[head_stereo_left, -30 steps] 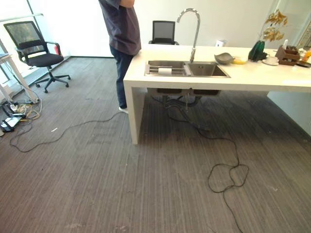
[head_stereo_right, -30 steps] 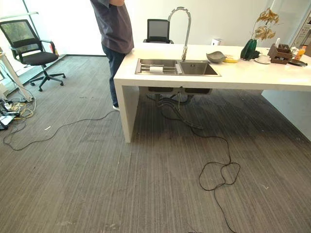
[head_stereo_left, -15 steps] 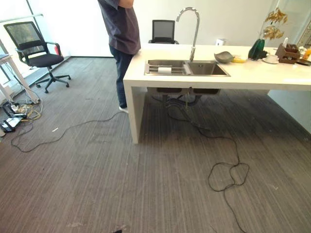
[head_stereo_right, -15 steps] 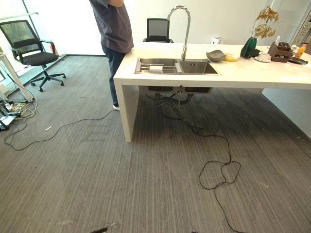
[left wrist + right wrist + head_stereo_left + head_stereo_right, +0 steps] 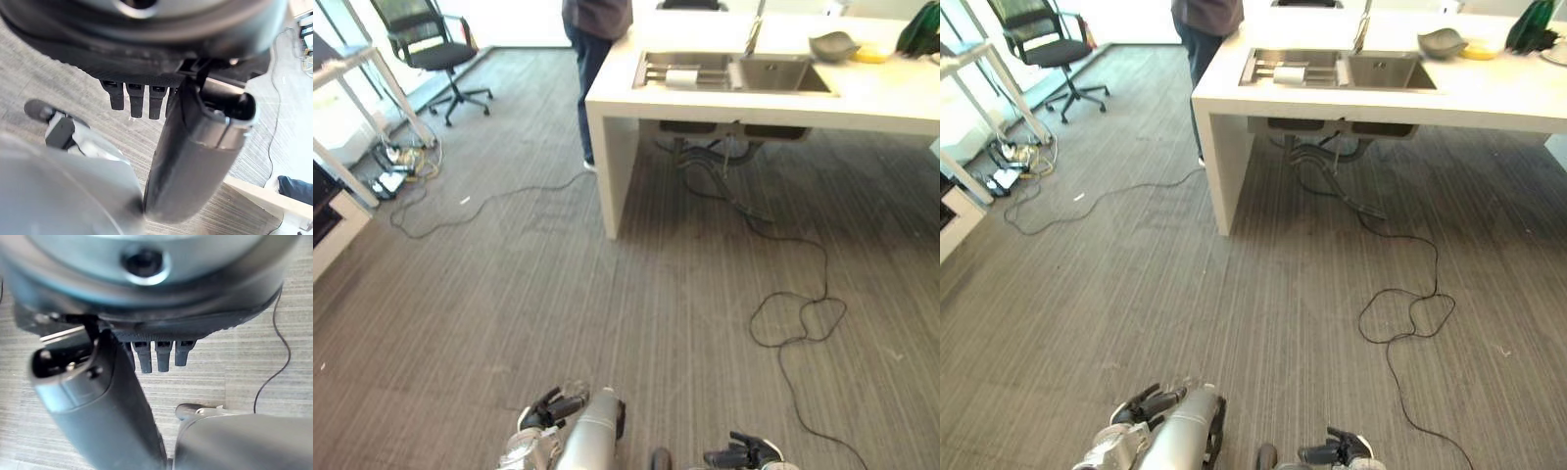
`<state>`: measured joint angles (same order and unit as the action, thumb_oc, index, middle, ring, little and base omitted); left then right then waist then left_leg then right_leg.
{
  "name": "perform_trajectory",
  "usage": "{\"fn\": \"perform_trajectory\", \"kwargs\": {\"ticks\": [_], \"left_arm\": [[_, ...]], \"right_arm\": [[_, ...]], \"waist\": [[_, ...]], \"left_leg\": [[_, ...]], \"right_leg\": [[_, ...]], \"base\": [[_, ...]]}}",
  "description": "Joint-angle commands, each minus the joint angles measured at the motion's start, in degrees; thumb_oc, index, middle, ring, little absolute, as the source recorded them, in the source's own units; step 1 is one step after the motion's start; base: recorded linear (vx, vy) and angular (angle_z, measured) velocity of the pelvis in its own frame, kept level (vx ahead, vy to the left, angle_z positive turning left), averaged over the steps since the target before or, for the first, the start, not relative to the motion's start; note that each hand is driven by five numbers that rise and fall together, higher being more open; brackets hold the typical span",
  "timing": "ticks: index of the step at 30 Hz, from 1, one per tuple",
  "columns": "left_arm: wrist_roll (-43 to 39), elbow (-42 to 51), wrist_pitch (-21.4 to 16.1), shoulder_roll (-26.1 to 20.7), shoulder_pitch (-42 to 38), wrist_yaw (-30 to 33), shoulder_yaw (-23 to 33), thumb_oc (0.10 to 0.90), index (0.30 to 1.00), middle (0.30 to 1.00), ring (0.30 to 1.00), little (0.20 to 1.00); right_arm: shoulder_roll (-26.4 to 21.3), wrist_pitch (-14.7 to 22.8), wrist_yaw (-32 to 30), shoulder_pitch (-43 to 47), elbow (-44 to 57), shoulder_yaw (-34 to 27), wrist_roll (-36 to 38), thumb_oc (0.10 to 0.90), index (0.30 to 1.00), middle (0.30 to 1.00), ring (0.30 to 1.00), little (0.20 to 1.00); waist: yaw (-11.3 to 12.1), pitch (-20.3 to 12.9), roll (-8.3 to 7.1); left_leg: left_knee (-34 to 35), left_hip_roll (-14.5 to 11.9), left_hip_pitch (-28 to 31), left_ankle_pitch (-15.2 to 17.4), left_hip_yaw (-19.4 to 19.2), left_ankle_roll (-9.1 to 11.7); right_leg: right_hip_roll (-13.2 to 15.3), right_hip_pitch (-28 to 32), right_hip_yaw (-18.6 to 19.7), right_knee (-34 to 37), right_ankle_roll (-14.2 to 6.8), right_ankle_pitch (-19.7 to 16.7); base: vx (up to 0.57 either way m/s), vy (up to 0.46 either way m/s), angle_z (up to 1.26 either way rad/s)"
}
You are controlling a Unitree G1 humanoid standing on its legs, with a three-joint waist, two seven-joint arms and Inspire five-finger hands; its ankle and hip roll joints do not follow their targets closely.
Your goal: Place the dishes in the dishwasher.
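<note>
Far across the carpet, the grey bowl [image 5: 832, 45] sits on the counter [image 5: 891, 93] by the sink [image 5: 783, 74], untouched, while the left hand [image 5: 551, 406] and right hand [image 5: 740, 453] hang low, fingers relaxed, holding nothing — job barely begun, I'd say.

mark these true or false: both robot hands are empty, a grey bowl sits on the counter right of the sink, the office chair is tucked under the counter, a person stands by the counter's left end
1. Both hands are empty: true. The left robot hand and right robot hand hang low over the floor, holding nothing.
2. Grey bowl on the counter, right of the sink: true.
3. Office chair under the counter: false. It stands far left, apart.
4. Person at the counter's left end: true.
</note>
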<state>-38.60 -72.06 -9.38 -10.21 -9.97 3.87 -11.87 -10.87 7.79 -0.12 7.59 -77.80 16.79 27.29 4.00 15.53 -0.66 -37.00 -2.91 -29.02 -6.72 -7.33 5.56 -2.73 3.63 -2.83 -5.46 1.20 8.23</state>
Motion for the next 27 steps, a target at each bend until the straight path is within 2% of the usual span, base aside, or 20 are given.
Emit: {"fn": "perform_trajectory", "kwargs": {"ticks": [1,3,6,7,8,10,11,12,14,15,16,18,19,20,21,22,23,24,26,27], "left_arm": [[2.1,-3.6,-0.8,6.5,2.1,1.4,-1.1,0.800,0.900,0.900,0.900,0.900],[0.8,-3.8,-2.2,7.1,1.4,3.1,-1.1,0.800,0.900,0.900,0.900,0.900],[2.3,-2.7,-3.8,5.7,1.0,5.9,-0.2,0.800,0.900,0.900,0.900,0.900],[2.4,-2.7,-3.8,5.6,1.0,5.9,-0.2,0.800,0.900,0.900,0.900,0.900],[3.5,0.7,-5.4,3.4,-0.1,8.0,0.8,0.800,0.900,0.900,0.900,0.900],[5.2,4.6,-7.2,-0.1,-3.1,9.7,1.7,0.800,0.900,0.900,0.900,0.900],[5.2,4.6,-7.2,-0.1,-3.1,9.7,1.7,0.800,0.900,0.900,0.900,0.900],[6.9,7.5,-8.8,-2.2,-5.2,10.7,1.8,0.800,0.900,0.900,0.900,0.900],[10.2,20.9,-11.5,-5.4,-8.9,12.9,-0.1,0.800,0.900,0.900,0.900,0.900],[15.4,38.3,-13.0,-9.3,-10.3,16.5,0.4,0.800,0.900,0.900,0.900,0.900],[20.4,44.8,-12.5,-11.1,-12.0,19.4,0.9,0.800,0.900,0.900,0.900,0.900],[27.6,51.9,-11.3,-12.9,-16.5,22.7,0.4,0.800,0.900,0.900,0.900,0.900],[31.9,57.5,-11.2,-15.4,-17.1,23.6,2.6,0.800,0.900,0.900,0.900,0.900],[35.0,61.6,-11.5,-16.8,-16.4,24.1,4.9,0.800,0.900,0.900,0.900,0.900],[38.8,66.1,-11.0,-17.4,-16.2,25.9,6.7,0.800,0.900,0.900,0.900,0.900],[44.4,67.9,-10.1,-18.7,-17.7,26.7,7.3,0.800,0.900,0.900,0.900,0.900],[46.8,68.1,-9.7,-19.4,-18.7,26.3,7.1,0.800,0.900,0.900,0.900,0.900],[47.1,68.7,-9.9,-19.7,-19.1,25.4,7.0,0.800,0.900,0.900,0.900,0.900],[45.9,69.4,-10.6,-18.7,-18.1,25.5,7.4,0.800,0.900,0.900,0.900,0.900],[45.5,69.3,-10.9,-18.4,-17.7,25.3,6.9,0.800,0.900,0.900,0.900,0.900]], "right_arm": [[-1.5,1.2,-1.7,-1.5,2.8,-0.9,0.1,0.800,0.900,0.900,0.900,0.900],[-1.5,0.8,-3.3,-1.3,1.4,-0.2,-1.6,0.800,0.900,0.900,0.900,0.900],[-0.9,0.8,-4.3,-1.2,0.4,-0.4,-3.0,0.800,0.900,0.900,0.900,0.900],[-0.9,0.9,-4.3,-1.2,0.4,-0.4,-3.0,0.800,0.900,0.900,0.900,0.900],[-0.9,1.3,-4.8,-0.9,1.5,-0.9,-2.6,0.800,0.900,0.900,0.900,0.900],[-1.7,1.8,-4.7,0.7,2.9,-1.3,-2.0,0.800,0.900,0.900,0.900,0.900],[-1.7,1.8,-4.7,0.7,2.9,-1.3,-2.0,0.800,0.900,0.900,0.900,0.900],[-2.5,2.2,-4.5,1.6,3.7,-1.5,-1.6,0.800,0.900,0.900,0.900,0.900],[-3.9,3.2,-4.2,2.8,7.0,-1.5,-1.7,0.800,0.900,0.900,0.900,0.900],[-4.8,3.9,-4.6,3.3,11.3,-2.6,-1.8,0.800,0.900,0.900,0.900,0.900],[-5.0,4.1,-5.0,3.0,13.4,-3.1,-2.0,0.800,0.900,0.900,0.900,0.900],[-4.0,4.0,-6.2,6.1,11.5,-3.7,-2.3,0.800,0.900,0.900,0.900,0.900],[-5.9,4.0,-2.8,-3.8,11.1,-5.6,-5.2,0.800,0.900,0.900,0.900,0.900],[-6.5,4.6,-0.2,-8.4,10.7,-6.6,-5.1,0.800,0.900,0.900,0.900,0.900],[-6.3,4.6,1.1,-10.9,11.2,-7.5,-5.2,0.800,0.900,0.900,0.900,0.900],[-6.5,4.7,1.9,-12.5,11.2,-7.8,-5.6,0.800,0.900,0.900,0.900,0.900],[-6.7,4.2,2.6,-12.7,10.0,-8.2,-5.3,0.800,0.900,0.900,0.900,0.900],[-6.9,4.1,2.7,-12.3,8.8,-8.8,-5.3,0.800,0.900,0.900,0.900,0.900],[-6.6,3.9,3.0,-12.8,6.5,-9.8,-5.1,0.800,0.900,0.900,0.900,0.900],[-6.2,3.9,3.2,-13.1,5.9,-9.4,-5.3,0.800,0.900,0.900,0.900,0.900]], "waist": [[0.2,-4.1,0.69],[1.8,-5.4,1.40],[2.5,-8.8,1.38],[2.5,-8.8,1.21],[2.6,-10.7,0.54],[2.3,-11.8,-0.29],[2.3,-11.8,-0.29],[2.2,-12.4,-1.10],[1.8,-13.0,-1.98],[1.4,-12.6,-1.56],[0.5,-11.9,-0.87],[-1.1,-10.2,0.85],[-3.5,-9.0,1.97],[-5.7,-7.9,2.69],[-7.4,-7.2,2.71],[-9.2,-6.5,3.26],[-10.5,-6.2,3.39],[-11.1,-6.3,3.40],[-12.9,-6.9,2.05],[-13.4,-6.9,1.68]], "left_leg": [[28.3,0.9,13.1,3.0,-5.0,-1.3],[39.1,0.0,11.5,0.5,-5.8,-1.5],[39.8,0.9,14.4,-3.6,-4.1,-2.0],[39.9,1.0,14.5,-3.6,-4.1,-2.0],[40.6,3.0,16.4,-3.9,-3.4,-3.0],[41.1,4.5,18.0,-3.2,-3.2,-3.7],[41.1,4.5,18.0,-3.2,-3.2,-3.7],[41.2,5.7,19.0,-2.2,-3.0,-4.0],[41.3,7.3,20.8,-0.6,-2.5,-4.8],[41.4,8.0,22.9,1.2,-1.8,-6.0],[41.6,8.0,24.7,2.1,-1.2,-6.8],[42.0,7.5,28.0,3.4,1.0,-8.1],[42.0,6.7,29.5,4.3,1.8,-8.4],[42.0,6.1,31.2,5.4,2.9,-8.5],[42.0,6.0,32.5,6.3,3.2,-8.2],[42.0,5.3,33.9,7.4,3.2,-7.6],[42.0,5.2,35.2,8.4,3.2,-7.0],[42.0,5.0,36.0,9.0,3.1,-6.5],[42.0,6.1,39.0,12.2,3.5,-5.4],[42.0,5.5,39.8,12.6,3.8,-4.8]], "right_leg": [[2.9,12.1,4.9,6.1,-2.6,4.9],[4.1,16.6,6.5,7.0,-3.4,7.4],[6.5,19.0,8.4,5.3,-4.3,8.5],[6.6,19.0,8.3,5.2,-4.3,8.6],[8.8,17.7,8.4,2.1,-6.1,6.9],[10.6,16.0,9.1,-0.8,-7.9,2.0],[10.6,16.0,9.1,-0.8,-7.9,2.0],[11.9,15.5,9.6,-2.7,-8.5,-1.1],[13.4,13.8,10.1,-8.0,-9.7,-9.2],[14.1,9.9,10.1,-18.1,-10.0,-19.0],[14.1,8.2,9.6,-23.0,-9.4,-22.1],[12.5,3.0,9.1,-32.0,-8.3,-23.0],[10.8,-0.8,10.3,-36.8,-8.2,-22.5],[8.2,-5.4,11.1,-41.1,-7.6,-17.0],[7.9,-8.3,10.4,-39.7,-7.1,-13.5],[7.6,-11.9,9.2,-35.9,-6.2,-7.3],[7.7,-12.9,8.2,-31.1,-6.3,-5.1],[7.7,-12.9,7.6,-25.3,-6.9,-4.4],[6.1,-13.1,6.6,-4.9,-9.2,-7.0],[5.8,-11.3,6.8,-1.2,-9.6,-7.8]], "base": [[0.38,0.103,-0.14],[0.65,0.173,-0.03],[0.51,0.157,-0.60],[0.50,0.170,-1.02],[0.46,0.168,-0.76],[0.40,0.162,-0.17],[0.25,0.089,0.10],[0.28,0.060,-0.07],[0.40,0.103,0.00],[0.42,0.166,0.37],[0.41,0.202,0.51],[0.34,0.155,0.41],[0.35,0.101,0.54],[0.33,0.041,0.61],[0.38,-0.011,0.47],[0.40,-0.067,0.36],[0.41,-0.103,0.23],[0.43,-0.153,0.10],[0.47,-0.220,-0.10],[0.37,-0.224,-0.16]]}}
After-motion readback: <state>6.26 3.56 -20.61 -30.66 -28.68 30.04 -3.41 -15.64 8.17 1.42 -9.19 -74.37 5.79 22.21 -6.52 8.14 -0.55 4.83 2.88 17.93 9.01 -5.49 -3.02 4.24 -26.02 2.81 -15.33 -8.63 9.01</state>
